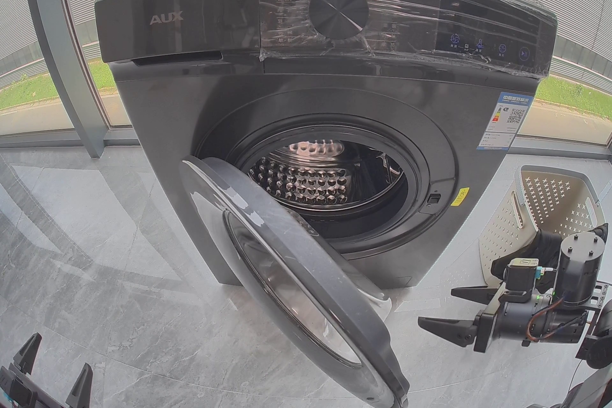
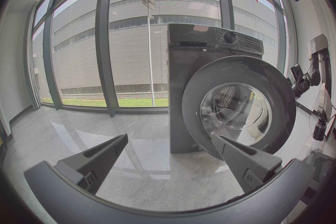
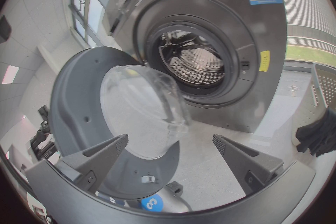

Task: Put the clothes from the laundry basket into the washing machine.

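Clock read from the robot's stance, twelve toward the washing machine [image 1: 319,103]. The front-loader stood at twelve with its round door [image 1: 299,282] swung wide on the left-hand hinge, the glass bowl leaning out toward about eleven. The perforated steel drum [image 1: 319,173] lay exposed, and no cloth could be made out inside it. A cream laundry basket [image 1: 510,224] sat on the tile floor [image 1: 95,250] at about two, just beside the machine's right front corner. A dark garment [image 3: 316,135] was slumped over its near rim, the one piece of laundry I could pick out. The right gripper [image 1: 437,306] hung low at about three, near the basket but not touching it. Its jaws were spread and empty, and they pointed across toward the door rather than at the clothes. The left gripper [image 1: 58,355] sat low at about eight, well apart from everything, jaws likewise spread with nothing between them. My reading: loading had not begun, or the arm stood between trips; the step in hand was the fetch. The next move would call for turning the right wrist round toward two, lowering the open jaws over the dark cloth at the rim and pinching a good fold. The carry to the drum mouth at twelve would need to pass clear of the door's edge.
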{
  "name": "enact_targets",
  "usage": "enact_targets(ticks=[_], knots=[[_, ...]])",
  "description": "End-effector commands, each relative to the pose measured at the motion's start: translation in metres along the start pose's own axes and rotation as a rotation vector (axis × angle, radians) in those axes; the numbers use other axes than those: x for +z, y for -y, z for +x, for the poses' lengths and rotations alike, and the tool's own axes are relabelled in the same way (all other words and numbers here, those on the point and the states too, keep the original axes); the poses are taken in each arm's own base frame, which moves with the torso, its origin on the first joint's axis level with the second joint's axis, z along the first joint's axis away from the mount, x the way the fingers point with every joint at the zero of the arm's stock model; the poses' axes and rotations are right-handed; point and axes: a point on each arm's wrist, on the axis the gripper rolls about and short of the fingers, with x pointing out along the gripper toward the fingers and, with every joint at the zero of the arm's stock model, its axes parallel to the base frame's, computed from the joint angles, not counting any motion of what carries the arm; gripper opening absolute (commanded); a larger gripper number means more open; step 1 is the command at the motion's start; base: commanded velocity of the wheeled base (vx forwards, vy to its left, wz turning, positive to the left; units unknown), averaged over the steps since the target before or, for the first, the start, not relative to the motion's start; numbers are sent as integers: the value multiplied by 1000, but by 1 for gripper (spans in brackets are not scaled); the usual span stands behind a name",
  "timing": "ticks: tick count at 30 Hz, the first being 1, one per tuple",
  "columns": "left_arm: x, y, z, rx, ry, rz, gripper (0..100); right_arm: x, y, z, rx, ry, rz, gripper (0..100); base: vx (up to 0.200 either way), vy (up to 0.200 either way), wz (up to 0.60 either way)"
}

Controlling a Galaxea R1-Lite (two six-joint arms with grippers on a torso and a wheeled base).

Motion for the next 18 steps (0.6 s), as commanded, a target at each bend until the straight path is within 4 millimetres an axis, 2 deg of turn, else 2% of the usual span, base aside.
enact_targets(ticks=[1,2,5,12,18], knots=[[-5,0,0,0,1,-1,100,0,14,15,-101,-22,32,100,-200,0,0],[-5,0,0,2,0,2,100,2,17,18,-133,-9,41,100,-200,0,0],[-5,0,0,2,0,8,100,3,21,22,-156,-1,59,100,0,0,0],[-5,0,0,2,0,8,100,-13,24,33,-153,-71,68,100,0,0,0],[-5,0,0,2,0,7,100,-23,4,35,-64,-82,22,100,0,0,0]])
